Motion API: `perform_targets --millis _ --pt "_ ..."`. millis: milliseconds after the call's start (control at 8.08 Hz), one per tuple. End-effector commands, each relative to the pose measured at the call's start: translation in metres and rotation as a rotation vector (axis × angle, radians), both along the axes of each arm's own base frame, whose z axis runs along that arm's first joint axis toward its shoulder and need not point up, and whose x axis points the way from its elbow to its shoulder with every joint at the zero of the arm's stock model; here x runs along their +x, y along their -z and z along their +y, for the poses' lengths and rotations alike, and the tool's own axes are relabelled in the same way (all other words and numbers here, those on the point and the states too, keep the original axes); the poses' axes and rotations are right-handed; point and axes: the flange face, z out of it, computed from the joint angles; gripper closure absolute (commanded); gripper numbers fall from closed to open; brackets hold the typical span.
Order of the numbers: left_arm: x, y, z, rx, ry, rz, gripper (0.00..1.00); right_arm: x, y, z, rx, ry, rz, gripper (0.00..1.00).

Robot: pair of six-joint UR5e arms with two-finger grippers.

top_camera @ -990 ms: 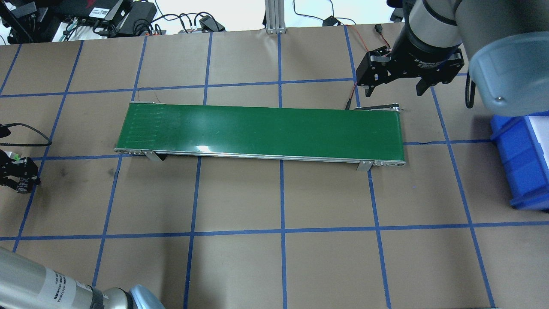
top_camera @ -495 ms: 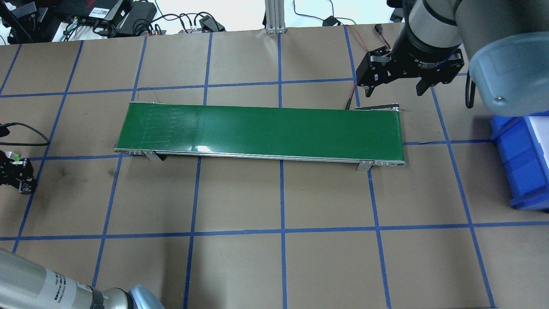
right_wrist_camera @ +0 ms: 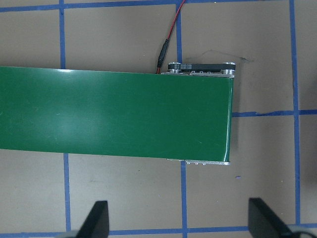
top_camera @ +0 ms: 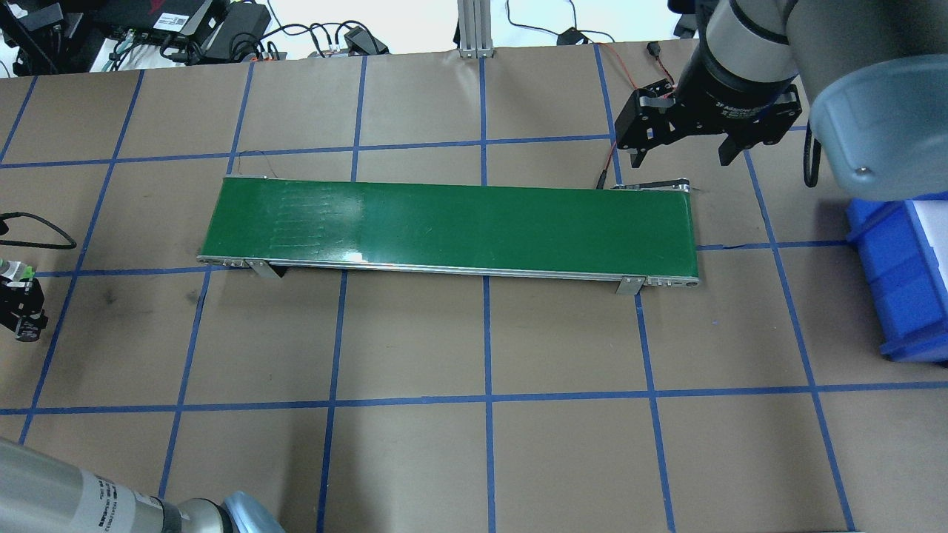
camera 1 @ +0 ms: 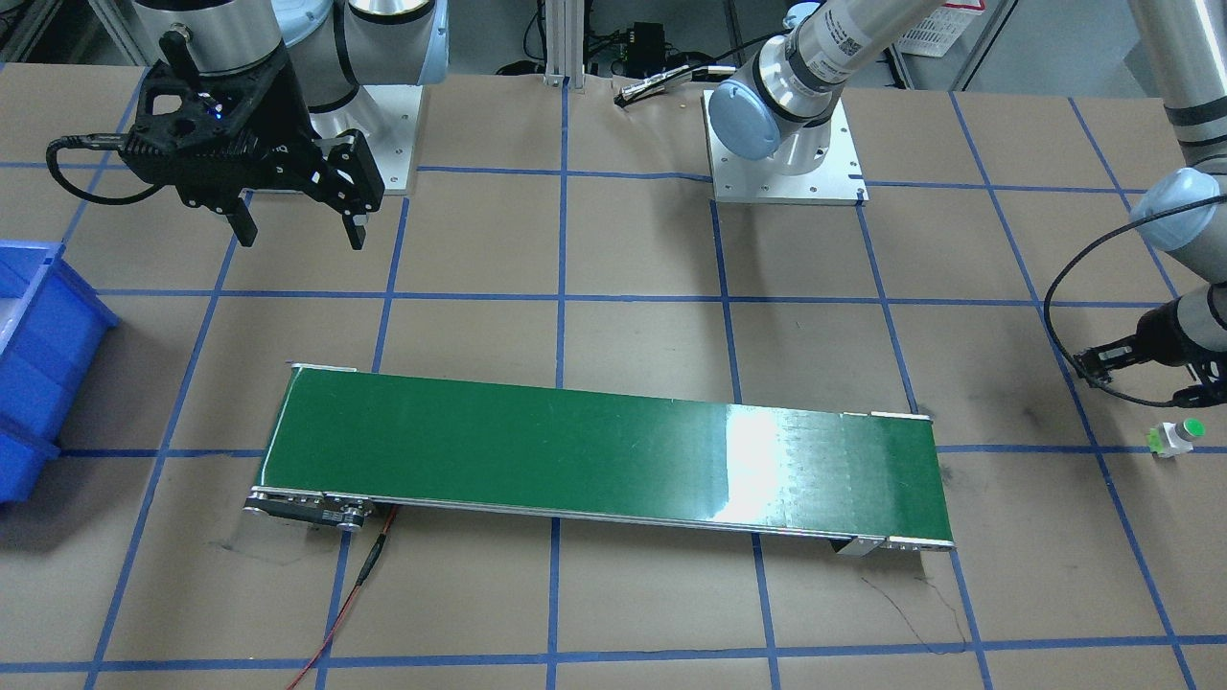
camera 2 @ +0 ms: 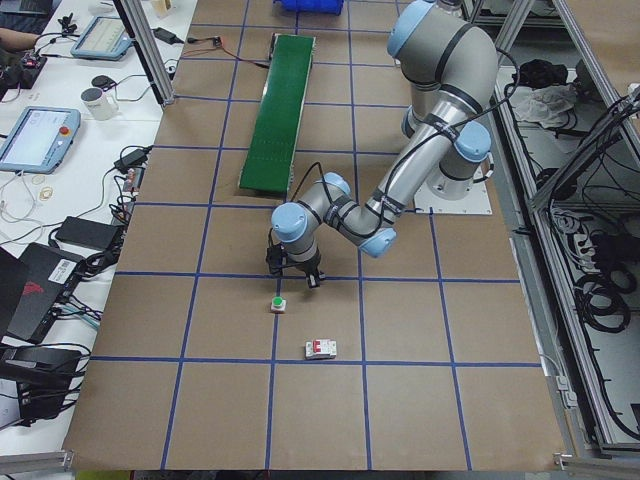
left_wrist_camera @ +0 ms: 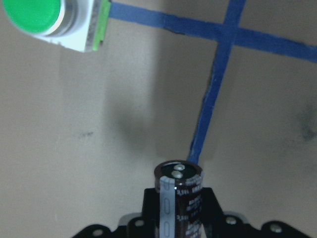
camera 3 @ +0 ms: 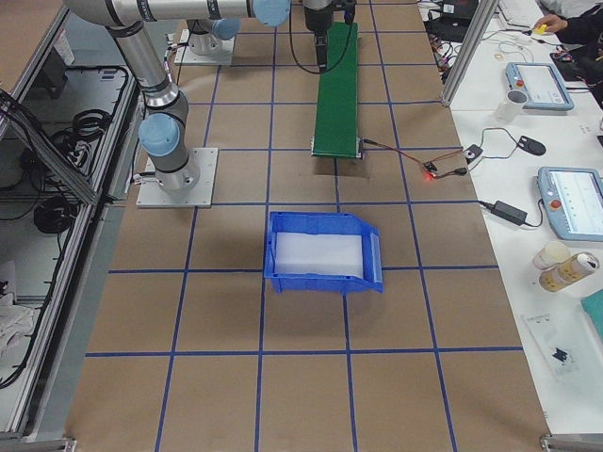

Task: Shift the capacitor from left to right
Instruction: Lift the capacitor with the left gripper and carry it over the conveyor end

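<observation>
The capacitor (left_wrist_camera: 179, 196), a dark cylinder with a pale stripe and two silvery terminals on its end, sits between my left gripper's jaws in the left wrist view, above bare table. My left gripper (top_camera: 22, 314) is shut on it at the table's far left edge, and it also shows in the front view (camera 1: 1102, 364). My right gripper (top_camera: 681, 152) is open and empty, hovering over the right end of the green belt (top_camera: 444, 222). Its fingers (right_wrist_camera: 96, 220) frame the belt's end (right_wrist_camera: 148, 116) in the right wrist view.
A white button with a green cap (left_wrist_camera: 49, 22) lies on the table close to my left gripper, and it also shows in the front view (camera 1: 1177, 436). A white boxy block (camera 2: 320, 348) lies farther out. A blue bin (top_camera: 900, 281) stands at the table's right end.
My left gripper has drifted a little toward the overhead view's left edge. The pale marks on the belt have shifted to the right. The right arm has not moved.
</observation>
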Motion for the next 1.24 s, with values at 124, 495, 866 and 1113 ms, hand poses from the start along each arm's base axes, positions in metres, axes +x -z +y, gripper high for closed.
perform_targets --millis 124,495,866,1113 --pt "-0.037 -0.052 -0.013 -0.032 0.064 -0.043 1.0 0.0 -0.001 0.001 -0.001 0.0 0.0 0.0" --pt "-0.126 -0.074 -0.047 -0.031 0.07 -0.063 1.0 0.0 -0.001 0.0 -0.001 0.001 0.004 0.0" --pt "-0.267 -0.08 -0.082 -0.018 0.223 -0.066 1.0 0.0 0.003 -0.003 0.002 -0.002 0.011 0.0" --pt "-0.301 -0.082 -0.088 -0.028 0.283 -0.063 1.0 -0.001 -0.004 -0.005 -0.015 0.002 0.01 0.0"
